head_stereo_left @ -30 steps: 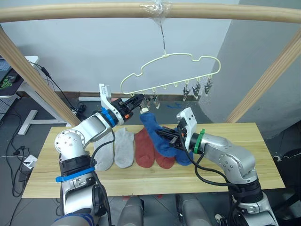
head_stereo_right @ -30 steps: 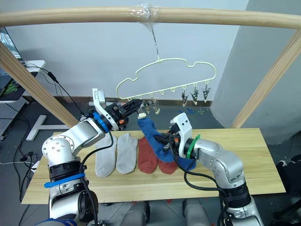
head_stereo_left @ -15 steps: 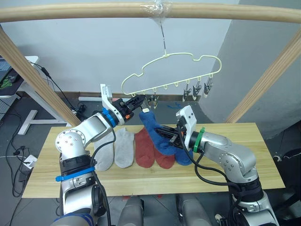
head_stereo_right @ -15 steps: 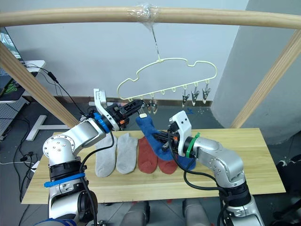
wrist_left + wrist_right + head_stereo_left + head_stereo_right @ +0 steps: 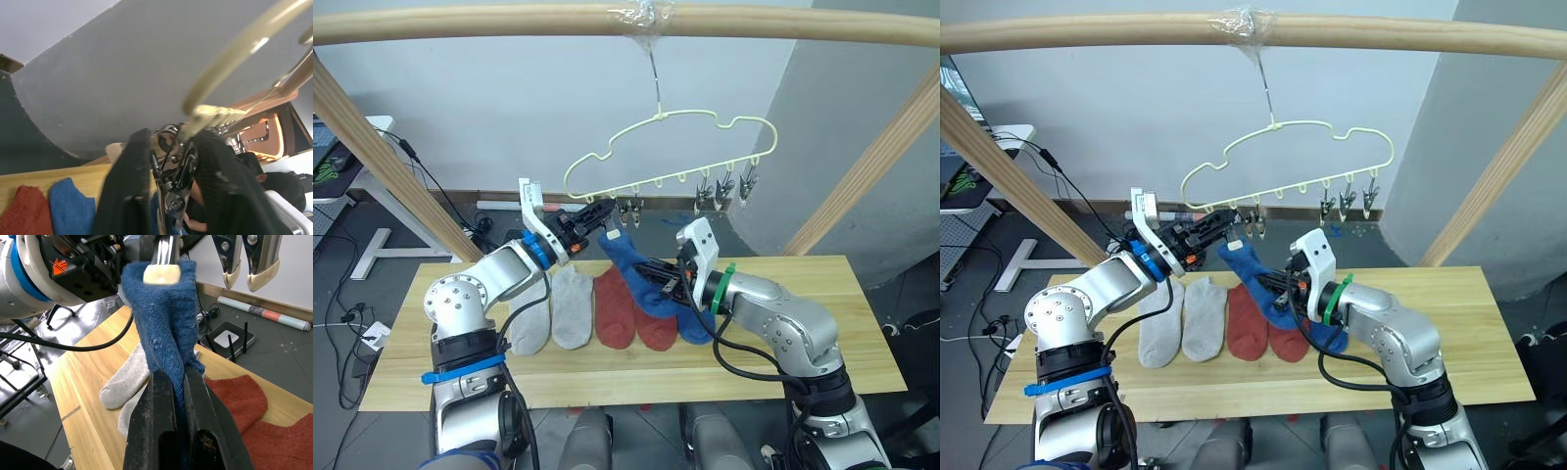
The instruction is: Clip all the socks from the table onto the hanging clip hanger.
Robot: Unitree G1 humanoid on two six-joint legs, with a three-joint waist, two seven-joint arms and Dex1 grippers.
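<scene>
Right wrist view: right hand [image 5: 172, 382] pinches blue sock [image 5: 161, 328] under clip [image 5: 163, 262].

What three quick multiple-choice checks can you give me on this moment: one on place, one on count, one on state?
1. Where is the lifted blue sock's top edge?
A. Flat on the table
B. At the clip the left tool holds
C. Draped over the wooden bar

2. How many socks lie flat on the table left of the blue ones?
A. Two
B. Four
C. Six

3. What is the right tool doing?
A. Hanging open above the table
B. Pinching a red sock
C. Shut on the blue sock

Answers: 1 B, the cream clip tip sits on the sock's top edge; 2 B, two grey socks and two red socks; 3 C, both fingers press the blue fabric.
</scene>
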